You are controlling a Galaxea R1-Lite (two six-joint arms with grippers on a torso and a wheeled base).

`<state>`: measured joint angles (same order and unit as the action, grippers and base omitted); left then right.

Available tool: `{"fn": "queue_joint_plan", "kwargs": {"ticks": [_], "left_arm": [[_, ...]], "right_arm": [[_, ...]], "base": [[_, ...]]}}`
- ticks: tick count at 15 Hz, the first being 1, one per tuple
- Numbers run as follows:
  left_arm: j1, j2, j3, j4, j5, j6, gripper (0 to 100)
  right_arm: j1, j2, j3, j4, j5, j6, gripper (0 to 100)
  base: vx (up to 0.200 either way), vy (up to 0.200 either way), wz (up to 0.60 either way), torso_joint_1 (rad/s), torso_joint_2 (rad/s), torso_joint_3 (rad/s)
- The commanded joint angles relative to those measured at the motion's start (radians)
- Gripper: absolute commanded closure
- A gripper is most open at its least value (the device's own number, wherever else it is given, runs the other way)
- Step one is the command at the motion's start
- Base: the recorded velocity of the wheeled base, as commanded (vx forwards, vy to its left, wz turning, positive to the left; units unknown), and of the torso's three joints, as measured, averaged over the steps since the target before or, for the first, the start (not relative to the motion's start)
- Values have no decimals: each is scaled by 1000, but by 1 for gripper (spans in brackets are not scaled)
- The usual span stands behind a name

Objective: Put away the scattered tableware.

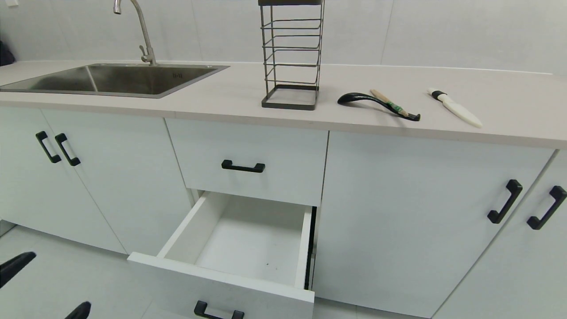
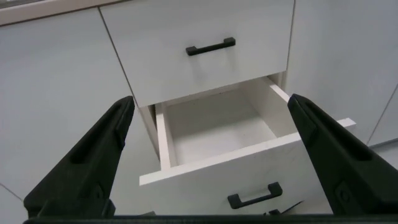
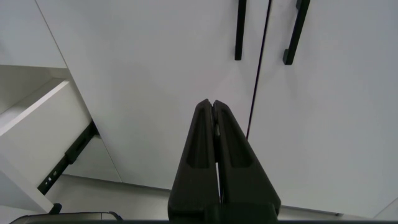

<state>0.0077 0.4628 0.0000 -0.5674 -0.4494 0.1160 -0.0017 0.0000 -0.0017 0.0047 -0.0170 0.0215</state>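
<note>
Your left pincer (image 1: 63, 278), lower left of the head view, stands wide apart; your right pincer (image 3: 214, 107) is pressed together. Across the upper frame runs the tabletop (image 1: 212, 99), with the open drawer (image 1: 248, 239) at lower centre. At upper right lie a black ladle (image 1: 376, 103), a white knife (image 1: 456, 108) and a wooden stick (image 1: 381, 96) against the ladle.

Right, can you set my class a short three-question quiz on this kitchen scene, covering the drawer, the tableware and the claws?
1. True or false: the lower drawer is open.
2. Fill in: the left claw is ___, the right claw shut.
3. The knife lies: A in the drawer, B on the counter, C in the left claw.
Key: 1 true; 2 open; 3 B.
</note>
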Motion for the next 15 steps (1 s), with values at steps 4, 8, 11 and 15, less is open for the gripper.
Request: {"fn": "queue_joint_plan", "kwargs": {"ticks": [4, 8, 11, 15], "left_arm": [[-2, -312, 0, 207, 5, -2, 0], [2, -389, 0, 301, 11, -4, 0], [-8, -463, 0, 399, 38, -2, 0], [-8, -463, 0, 463, 138, 5, 0]], "right_arm": [[0, 2, 0, 0, 0, 0, 100], [0, 2, 0, 0, 0, 0, 100], [0, 2, 0, 0, 0, 0, 100], [0, 2, 0, 0, 0, 0, 100]], "base": [[0, 0, 0, 0, 0, 0], [0, 0, 0, 0, 0, 0], [0, 0, 0, 0, 0, 0], [0, 0, 0, 0, 0, 0]]}}
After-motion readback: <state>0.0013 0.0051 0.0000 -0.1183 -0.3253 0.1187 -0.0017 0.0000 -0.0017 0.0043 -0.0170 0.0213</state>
